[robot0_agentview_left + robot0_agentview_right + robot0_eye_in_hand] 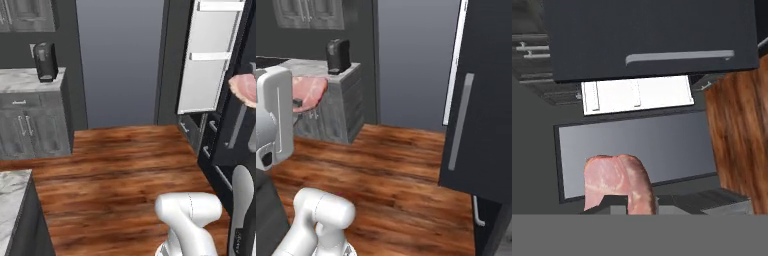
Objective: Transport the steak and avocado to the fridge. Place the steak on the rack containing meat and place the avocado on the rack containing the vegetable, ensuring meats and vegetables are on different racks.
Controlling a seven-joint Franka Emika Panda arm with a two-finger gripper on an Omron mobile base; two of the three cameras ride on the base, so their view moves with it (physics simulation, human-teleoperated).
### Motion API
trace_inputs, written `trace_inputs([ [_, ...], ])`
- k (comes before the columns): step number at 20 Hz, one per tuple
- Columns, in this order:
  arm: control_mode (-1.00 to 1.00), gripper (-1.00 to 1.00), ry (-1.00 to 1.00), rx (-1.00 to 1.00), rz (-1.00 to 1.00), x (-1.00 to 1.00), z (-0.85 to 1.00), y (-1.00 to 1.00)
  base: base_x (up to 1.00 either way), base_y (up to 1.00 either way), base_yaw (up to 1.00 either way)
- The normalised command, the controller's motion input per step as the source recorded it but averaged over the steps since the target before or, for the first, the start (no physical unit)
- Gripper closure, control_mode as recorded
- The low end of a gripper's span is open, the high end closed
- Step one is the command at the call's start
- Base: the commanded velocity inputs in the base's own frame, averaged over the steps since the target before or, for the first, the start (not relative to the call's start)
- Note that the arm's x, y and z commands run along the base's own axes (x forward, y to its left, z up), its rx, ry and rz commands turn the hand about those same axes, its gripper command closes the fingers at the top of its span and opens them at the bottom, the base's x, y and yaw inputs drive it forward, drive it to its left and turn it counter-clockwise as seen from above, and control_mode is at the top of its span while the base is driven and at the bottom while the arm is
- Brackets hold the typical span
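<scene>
You have the steak (617, 182) in the gripper (634, 202): in the hand view the pink slab folds over between the dark fingertips, so the jaws are closed on it. In the left base view the same steak (245, 90) hangs at the right edge, level with the white door bins (210, 55) of the fridge (235, 145). In the right base view it (308, 92) sits just beside the white arm link, in front of the grey counter cabinets (331, 112).

The fridge's black door (481, 95) with its grey handle (461, 120) stands between you and the shelves, and the shelves themselves are hidden from all 3 cameras. So you cannot yet confirm which rack holds the meat.

Risks from here, as I judge them:
- The steak droops on both sides of the fingers. A fast swing could let it slip or peel out.
- The door is close to the arm. A wide sweep towards the opening could clip the door edge or the bins and knock the steak loose.
- Committing before a shelf is in sight could put it on the vegetable's rack.

The avocado is 1 item you have yet to fetch.
</scene>
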Motion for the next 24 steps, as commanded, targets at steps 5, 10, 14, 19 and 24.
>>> trace_inputs([
  [5, 1.00, 1.00, 0.00, 0.00, 0.00, 0.00, 0.00, 0.00, 1.00, 0.45, -0.21],
  [10, 1.00, 1.00, 0.00, 0.00, 0.00, 0.00, 0.00, 0.00, 1.00, 0.99, -0.44],
  [14, 1.00, 1.00, 0.00, 0.00, 0.00, 0.00, 0.00, 0.00, 1.00, 0.73, -0.49],
  [19, 1.00, 1.00, 0.00, 0.00, 0.00, 0.00, 0.00, 0.00, 1.00, 0.02, -0.50],
  [24, 1.00, 1.00, 0.00, 0.00, 0.00, 0.00, 0.00, 0.00, 0.97, 0.00, -0.55],
])
